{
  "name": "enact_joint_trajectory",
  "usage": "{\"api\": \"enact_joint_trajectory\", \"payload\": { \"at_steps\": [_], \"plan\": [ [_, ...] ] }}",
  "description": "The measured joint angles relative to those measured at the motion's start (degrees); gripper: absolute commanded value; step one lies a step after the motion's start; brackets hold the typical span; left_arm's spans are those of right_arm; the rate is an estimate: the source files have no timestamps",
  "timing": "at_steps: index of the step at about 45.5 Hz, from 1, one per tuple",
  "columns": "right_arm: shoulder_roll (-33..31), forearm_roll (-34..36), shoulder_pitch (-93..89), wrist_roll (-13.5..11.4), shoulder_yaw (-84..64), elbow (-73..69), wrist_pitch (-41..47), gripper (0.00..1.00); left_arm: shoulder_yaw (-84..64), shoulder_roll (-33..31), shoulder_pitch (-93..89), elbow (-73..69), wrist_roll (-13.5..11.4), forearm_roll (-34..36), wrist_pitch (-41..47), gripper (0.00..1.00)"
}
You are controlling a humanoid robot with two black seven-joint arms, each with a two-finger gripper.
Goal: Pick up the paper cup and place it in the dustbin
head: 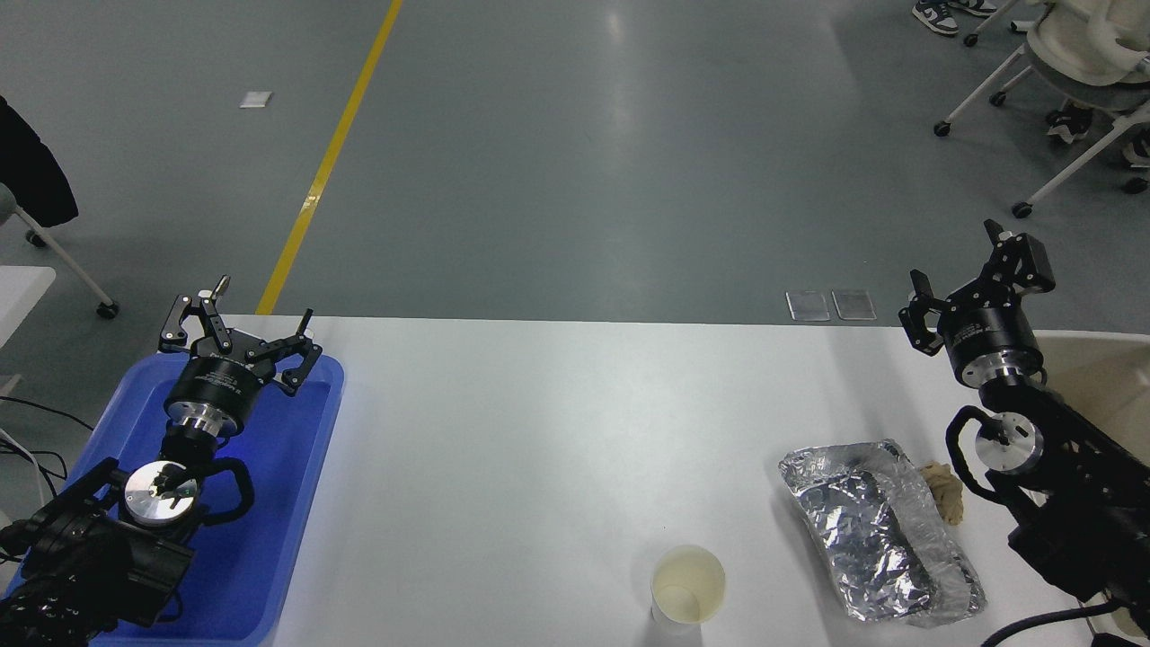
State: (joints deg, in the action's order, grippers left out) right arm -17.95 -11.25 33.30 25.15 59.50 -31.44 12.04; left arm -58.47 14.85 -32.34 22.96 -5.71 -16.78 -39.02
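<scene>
While the right gripper (pixel 966 279) hung with fingers spread and empty above the table's far right edge, the paper cup (pixel 687 586) stood upright near the white table's (pixel 539 431) front edge, left of the foil packet (pixel 880 530). The dustbin (pixel 1092 377) lay beside the right arm. The left gripper (pixel 235 323), likewise spread, was parked over the blue tray (pixel 269 539).

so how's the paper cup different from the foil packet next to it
The paper cup is small, round and smooth; the foil packet is much larger, long and wrinkled. The cup is white with a pale yellowish inside, the packet shiny silver. The cup stands upright, the packet lies flat. Both rest on the white table.
</scene>
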Motion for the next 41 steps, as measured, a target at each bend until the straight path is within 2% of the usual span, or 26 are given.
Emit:
{"api": "enact_joint_trajectory", "payload": {
  "at_steps": [41],
  "plan": [
    [0.26,0.00,0.76,-0.02,0.00,-0.32,0.06,1.00,-0.24,0.00,0.00,0.01,-0.05,-0.09,0.00,1.00]
  ]
}}
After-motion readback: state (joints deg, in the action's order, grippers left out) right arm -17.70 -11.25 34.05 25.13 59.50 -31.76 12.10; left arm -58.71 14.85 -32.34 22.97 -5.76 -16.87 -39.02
